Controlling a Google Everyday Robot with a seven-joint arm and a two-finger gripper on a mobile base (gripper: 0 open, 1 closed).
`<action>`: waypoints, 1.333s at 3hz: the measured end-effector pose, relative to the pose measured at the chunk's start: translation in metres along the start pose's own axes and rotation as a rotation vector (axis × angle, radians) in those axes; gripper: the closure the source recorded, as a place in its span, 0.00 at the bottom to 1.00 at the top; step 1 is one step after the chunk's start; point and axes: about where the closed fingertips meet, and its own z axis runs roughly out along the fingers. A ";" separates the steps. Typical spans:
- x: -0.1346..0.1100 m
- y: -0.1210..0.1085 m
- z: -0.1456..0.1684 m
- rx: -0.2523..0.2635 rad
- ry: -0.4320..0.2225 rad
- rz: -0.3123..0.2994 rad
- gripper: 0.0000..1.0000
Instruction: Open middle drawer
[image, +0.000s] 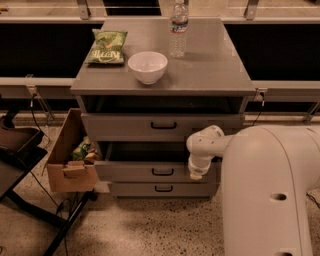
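The grey cabinet (235, 90) has three drawers. The middle drawer (130, 171) has a medium-height grey front and a small black bar handle (162, 171). It stands pulled out a little, with a dark gap above its front. My gripper (196, 175) hangs from the white wrist (205, 142) in front of the right part of this drawer's front, to the right of the handle and apart from it. The taller top drawer (120, 127) sits above and the short bottom drawer (130, 189) below.
On the cabinet top stand a white bowl (147, 66), a green chip bag (106, 47) and a water bottle (178, 27). A cardboard box (67, 165) with items sits at the left. A black stand (20, 150) is further left. My white arm body (270, 195) fills the lower right.
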 end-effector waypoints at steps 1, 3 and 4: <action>0.000 0.000 0.000 0.000 0.000 0.000 0.71; 0.000 0.000 0.000 0.000 0.000 0.000 0.23; 0.000 0.000 0.000 0.000 0.000 0.000 0.00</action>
